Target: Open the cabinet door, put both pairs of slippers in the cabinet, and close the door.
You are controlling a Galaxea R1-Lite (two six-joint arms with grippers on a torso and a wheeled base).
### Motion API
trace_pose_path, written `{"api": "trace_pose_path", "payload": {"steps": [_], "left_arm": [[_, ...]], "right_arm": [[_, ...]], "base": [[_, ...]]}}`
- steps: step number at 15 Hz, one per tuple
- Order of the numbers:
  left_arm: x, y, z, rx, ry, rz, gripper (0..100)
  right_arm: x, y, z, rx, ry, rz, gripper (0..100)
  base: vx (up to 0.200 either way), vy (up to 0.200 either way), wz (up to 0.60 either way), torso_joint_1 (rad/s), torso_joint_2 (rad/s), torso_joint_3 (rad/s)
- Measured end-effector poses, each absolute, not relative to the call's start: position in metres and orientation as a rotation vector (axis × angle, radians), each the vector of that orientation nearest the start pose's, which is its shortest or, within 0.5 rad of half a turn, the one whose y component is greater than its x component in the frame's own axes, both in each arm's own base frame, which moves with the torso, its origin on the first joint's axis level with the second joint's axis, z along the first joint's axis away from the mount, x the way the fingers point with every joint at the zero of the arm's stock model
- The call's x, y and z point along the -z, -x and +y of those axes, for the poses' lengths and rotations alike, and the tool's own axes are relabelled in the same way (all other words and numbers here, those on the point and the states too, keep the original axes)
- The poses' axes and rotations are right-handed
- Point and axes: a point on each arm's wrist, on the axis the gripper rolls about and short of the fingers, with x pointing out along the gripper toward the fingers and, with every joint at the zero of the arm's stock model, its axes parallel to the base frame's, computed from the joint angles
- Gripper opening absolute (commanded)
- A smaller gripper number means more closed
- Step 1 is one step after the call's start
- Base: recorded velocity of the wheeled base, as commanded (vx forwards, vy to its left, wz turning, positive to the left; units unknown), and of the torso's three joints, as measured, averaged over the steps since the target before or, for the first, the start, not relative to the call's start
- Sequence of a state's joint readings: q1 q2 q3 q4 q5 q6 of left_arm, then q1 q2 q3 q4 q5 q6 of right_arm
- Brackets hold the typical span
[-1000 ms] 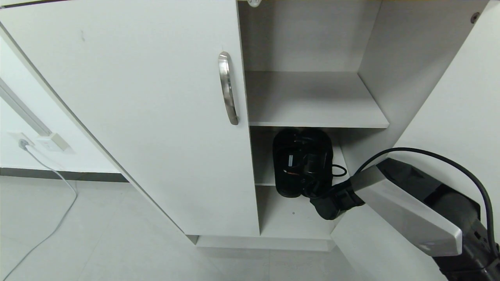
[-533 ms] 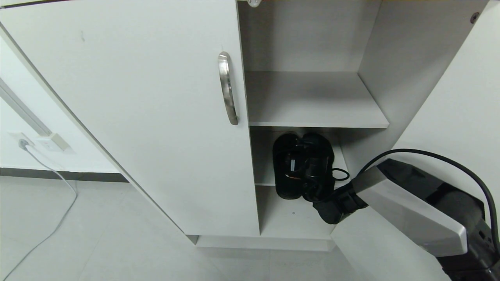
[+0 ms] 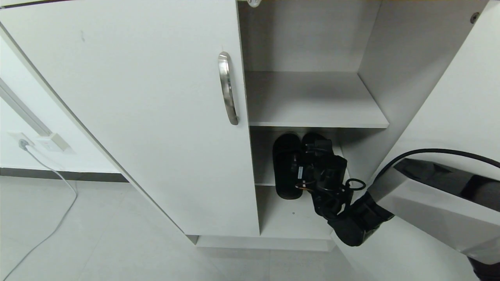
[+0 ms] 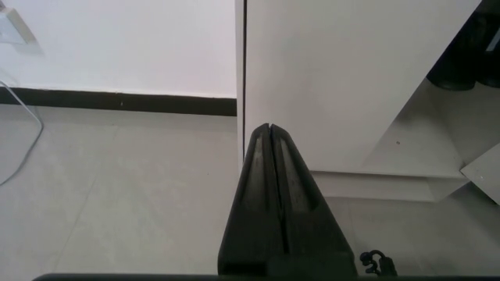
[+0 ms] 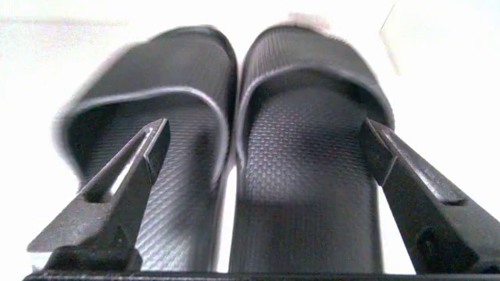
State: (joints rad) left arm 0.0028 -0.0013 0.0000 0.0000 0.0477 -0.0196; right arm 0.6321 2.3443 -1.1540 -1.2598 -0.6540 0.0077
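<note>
A white cabinet (image 3: 390,70) stands on a pale tiled floor (image 3: 97,242). Its left door (image 3: 136,109) is closed and carries an upright metal handle (image 3: 227,88) near its inner edge. Its right door (image 3: 461,117) is swung open, so the inside can be seen.

Inside, an upper shelf (image 3: 312,97) lies bare. Below it, in the lower part of the cabinet, one pair of black slippers (image 3: 287,166) lies side by side, touching along their inner edges, toes pointing to the back.

The right pincer (image 5: 264,125) sits low in the doorway, straight in front of the slippers. Its two fingers (image 5: 125,187) are spread wide, about as wide as the pair, and it has hold of nothing. In the right wrist view both ribbed footbeds lie between and just beyond the fingertips. Whether the fingers touch the slippers cannot be told. In the head view the pincer covers much of the right-hand slipper, while the left-hand one shows almost whole.

A small pale label (image 3: 300,172) sits on the black body of the right pincer. Its print is too small to read.

The left pincer (image 4: 269,129) hangs above the floor outside the cabinet, facing the lower corner of the closed door. Its fingers are pressed together with nothing between them.

On the wall to the left, a white wall socket (image 3: 23,143) has a cable (image 3: 58,218) trailing down across the floor.
</note>
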Motion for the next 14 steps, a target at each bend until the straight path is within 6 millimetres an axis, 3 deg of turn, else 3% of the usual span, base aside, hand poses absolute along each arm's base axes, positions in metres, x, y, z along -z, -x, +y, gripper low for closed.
{"api": "trace_pose_path", "payload": {"steps": [7, 9, 14], "left_arm": [[-0.075, 0.023, 0.001, -0.047, 0.016, -0.002, 0], [-0.075, 0.023, 0.001, -0.047, 0.016, -0.002, 0], [-0.075, 0.023, 0.001, -0.046, 0.016, -0.001, 0]], "right_arm": [[-0.095, -0.307, 0.249, -0.059, -0.042, -0.082, 100], [-0.096, -0.303, 0.249, -0.067, -0.036, -0.078, 100], [-0.099, -0.3, 0.25, -0.075, -0.034, -0.082, 100]], "base": [[0.0, 0.0, 0.0, 0.0, 0.0, 0.0], [0.0, 0.0, 0.0, 0.0, 0.0, 0.0], [-0.2, 0.0, 0.0, 0.005, 0.0, 0.0]]}}
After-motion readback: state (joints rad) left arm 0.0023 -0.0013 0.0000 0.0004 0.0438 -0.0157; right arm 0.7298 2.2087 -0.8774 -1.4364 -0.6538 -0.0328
